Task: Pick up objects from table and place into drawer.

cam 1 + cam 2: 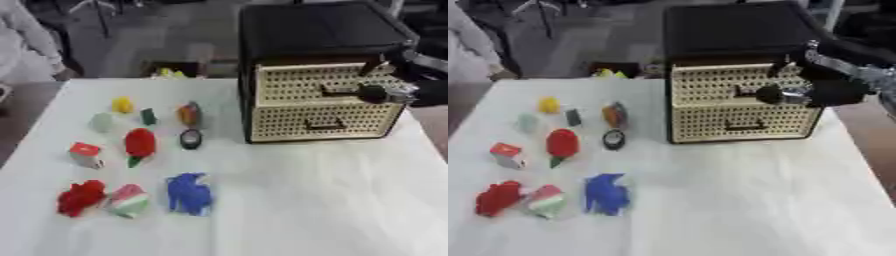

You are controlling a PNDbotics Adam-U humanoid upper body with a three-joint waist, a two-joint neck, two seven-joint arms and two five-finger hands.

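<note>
At the front of the black cabinet with cream perforated drawers (319, 102), the right hand (798, 94) sits at the upper drawer handle (337, 90); I cannot tell if its fingers grasp it. Both drawers look closed. Small colourful toys (140, 142) lie on the white counter (332, 200), well apart to the left.

The right arm (859, 55) comes in from the upper right corner, its right hand (798, 92) reaching leftward with fingers curled.
</note>
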